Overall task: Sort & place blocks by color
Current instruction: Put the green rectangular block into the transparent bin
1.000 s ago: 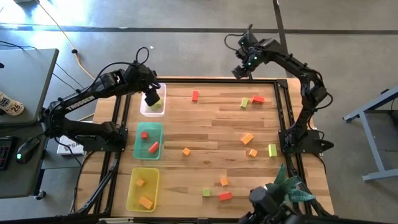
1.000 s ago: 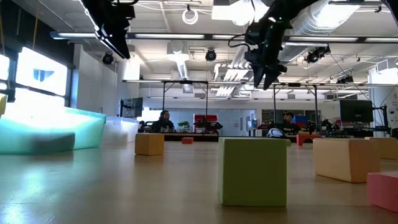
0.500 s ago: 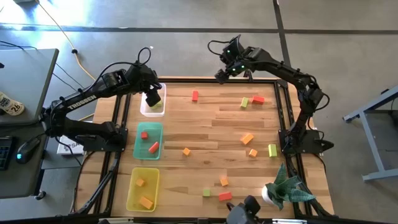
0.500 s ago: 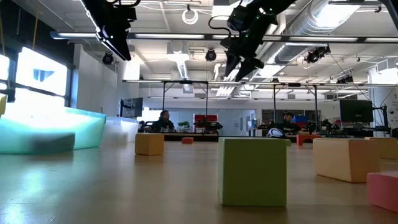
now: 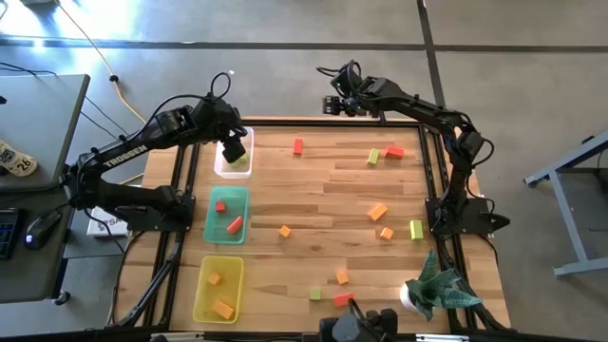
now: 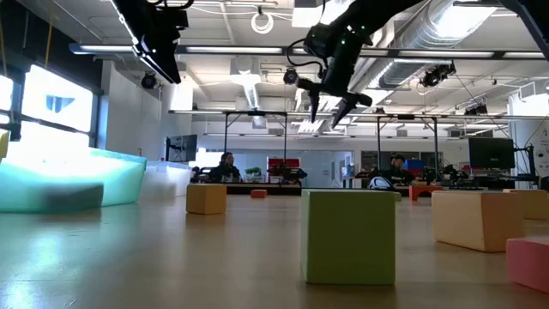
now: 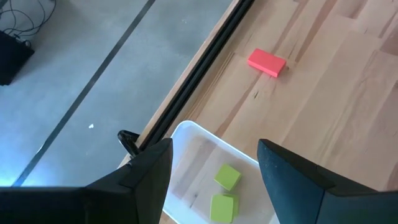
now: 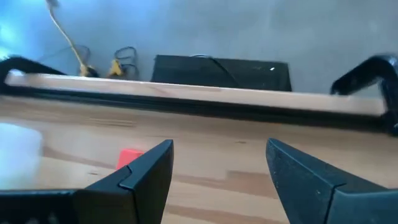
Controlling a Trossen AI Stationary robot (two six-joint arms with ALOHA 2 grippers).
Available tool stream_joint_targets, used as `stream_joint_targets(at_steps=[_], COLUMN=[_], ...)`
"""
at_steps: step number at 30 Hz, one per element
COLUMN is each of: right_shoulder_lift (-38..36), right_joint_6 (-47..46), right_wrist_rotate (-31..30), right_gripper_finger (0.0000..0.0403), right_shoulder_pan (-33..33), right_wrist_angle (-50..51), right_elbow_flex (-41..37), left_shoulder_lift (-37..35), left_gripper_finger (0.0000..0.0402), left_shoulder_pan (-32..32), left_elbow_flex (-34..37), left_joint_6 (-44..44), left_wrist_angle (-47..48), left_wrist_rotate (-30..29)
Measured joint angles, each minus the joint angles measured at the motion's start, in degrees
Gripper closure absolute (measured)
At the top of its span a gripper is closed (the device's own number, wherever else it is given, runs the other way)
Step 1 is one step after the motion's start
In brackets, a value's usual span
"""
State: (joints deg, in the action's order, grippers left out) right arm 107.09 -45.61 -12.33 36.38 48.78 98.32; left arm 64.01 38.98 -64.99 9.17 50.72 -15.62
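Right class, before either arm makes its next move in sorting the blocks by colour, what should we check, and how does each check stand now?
1. Left gripper open and empty above the clear tray: ok.
2. Right gripper open, holding nothing: ok.
3. Clear tray holds only green blocks: ok.
4. Green tray holds only red blocks: ok.
5. Yellow tray holds only orange blocks: ok.
6. All blocks sorted: not ok, loose blocks on the table.

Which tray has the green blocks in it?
The clear tray, the one under the left gripper. It holds two yellow-green blocks. The green tray holds red blocks, and the yellow tray holds orange ones.
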Motion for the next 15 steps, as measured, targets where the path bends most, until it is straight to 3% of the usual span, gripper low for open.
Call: stream_joint_targets(at_steps=[8, 11, 15], right_shoulder_lift=[0.15, 0.15, 0.15], right_joint_6=[2.0, 2.9, -4.45], right_wrist_rotate=[7.79, 8.27, 6.2], right_gripper_finger=[0.016, 0.016, 0.0159], right_shoulder_pan=[-0.08, -0.21, -0.5], right_wrist_angle=[-4.26, -6.01, -6.62], right_elbow_flex=[0.0, 0.0, 0.0], left_shoulder_lift=[0.0, -0.01, -0.02], left_gripper_finger=[0.0179, 0.0179, 0.0179], left_shoulder_pan=[0.0, 0.0, 0.0], left_elbow_flex=[0.0, 0.0, 0.0], left_joint_6=[0.98, 1.07, 1.07], left_wrist_angle=[0.0, 0.0, 0.0], left_wrist_rotate=[0.02, 0.02, 0.04])
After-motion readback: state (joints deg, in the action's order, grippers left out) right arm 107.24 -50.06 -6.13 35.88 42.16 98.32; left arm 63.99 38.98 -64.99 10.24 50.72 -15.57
